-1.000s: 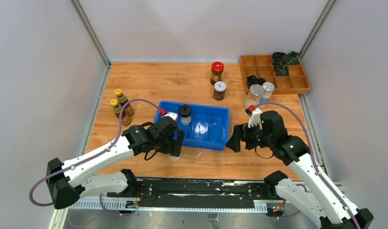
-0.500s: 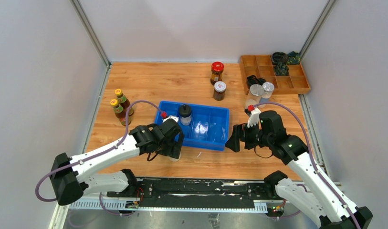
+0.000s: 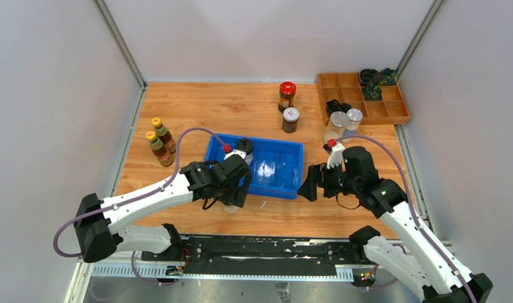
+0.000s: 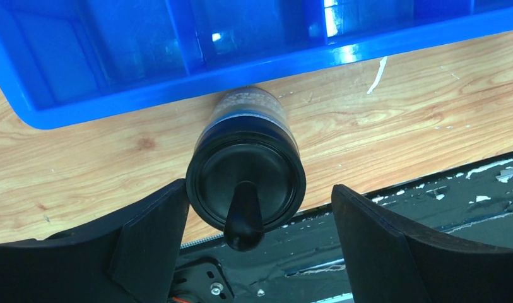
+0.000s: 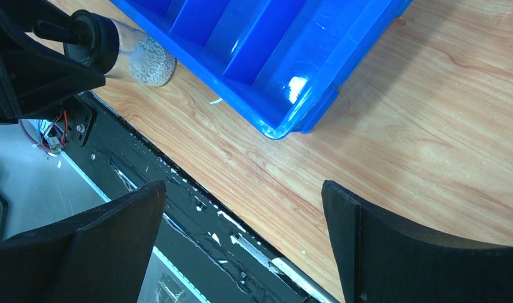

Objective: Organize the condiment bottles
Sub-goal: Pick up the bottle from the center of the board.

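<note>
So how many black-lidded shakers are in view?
2. The first shaker stands inside the blue bin, in its far-left part. The second shaker stands on the table just outside the bin's near wall, within the open left gripper.

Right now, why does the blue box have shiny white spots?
That's light bouncing off glossy plastic: left wrist view, bright patches inside the blue bin; right wrist view, one spot inside its near corner; top external view, a pale sheen on its floor.
</note>
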{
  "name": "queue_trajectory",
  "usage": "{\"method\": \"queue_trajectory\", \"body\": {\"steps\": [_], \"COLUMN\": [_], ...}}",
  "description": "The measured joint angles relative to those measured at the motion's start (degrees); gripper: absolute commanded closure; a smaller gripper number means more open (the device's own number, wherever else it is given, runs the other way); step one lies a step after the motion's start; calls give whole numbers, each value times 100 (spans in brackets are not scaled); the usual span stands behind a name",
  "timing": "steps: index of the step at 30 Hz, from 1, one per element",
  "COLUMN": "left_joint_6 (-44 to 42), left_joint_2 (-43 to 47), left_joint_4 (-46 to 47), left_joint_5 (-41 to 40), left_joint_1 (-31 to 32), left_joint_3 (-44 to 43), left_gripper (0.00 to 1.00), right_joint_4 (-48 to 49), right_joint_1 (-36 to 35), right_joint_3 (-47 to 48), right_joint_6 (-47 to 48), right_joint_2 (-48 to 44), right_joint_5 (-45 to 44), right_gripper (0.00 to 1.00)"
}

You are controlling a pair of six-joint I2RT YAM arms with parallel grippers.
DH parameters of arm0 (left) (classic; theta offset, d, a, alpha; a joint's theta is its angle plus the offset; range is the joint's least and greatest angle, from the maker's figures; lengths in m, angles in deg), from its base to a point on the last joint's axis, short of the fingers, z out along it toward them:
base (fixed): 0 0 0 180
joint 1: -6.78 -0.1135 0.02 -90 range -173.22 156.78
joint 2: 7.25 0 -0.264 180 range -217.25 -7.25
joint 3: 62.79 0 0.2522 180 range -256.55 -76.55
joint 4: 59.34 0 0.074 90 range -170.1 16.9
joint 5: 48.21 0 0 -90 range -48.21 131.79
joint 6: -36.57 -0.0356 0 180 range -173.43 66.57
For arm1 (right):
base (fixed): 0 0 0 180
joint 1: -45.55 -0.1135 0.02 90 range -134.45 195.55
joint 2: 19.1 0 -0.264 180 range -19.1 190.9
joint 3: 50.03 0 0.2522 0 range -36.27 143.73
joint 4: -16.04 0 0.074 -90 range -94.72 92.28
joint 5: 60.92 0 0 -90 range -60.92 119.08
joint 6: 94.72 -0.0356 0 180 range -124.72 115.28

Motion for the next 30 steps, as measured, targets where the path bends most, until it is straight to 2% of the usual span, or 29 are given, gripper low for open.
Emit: {"method": "queue_trajectory", "body": {"steps": [9,18,30], "left_joint_6": [24,83,90], "left_joint_2": [-181,-179,-149], "left_joint_4": [20,17,11], "left_joint_5": [-98,-190,-186], "left_joint_1": [90,90,90], "left_joint_3": [-98,-98,-98], "left_gripper": [17,33,41], "right_joint_4": [13,15,15], "right_joint_1": [0,0,0], "right_joint_3": [-2,-2,-2], "right_joint_6": [0,0,0], "right_joint_2": [-2,-20,-31], "right_joint_5": [2,2,2], "right_gripper": [0,0,0]}}
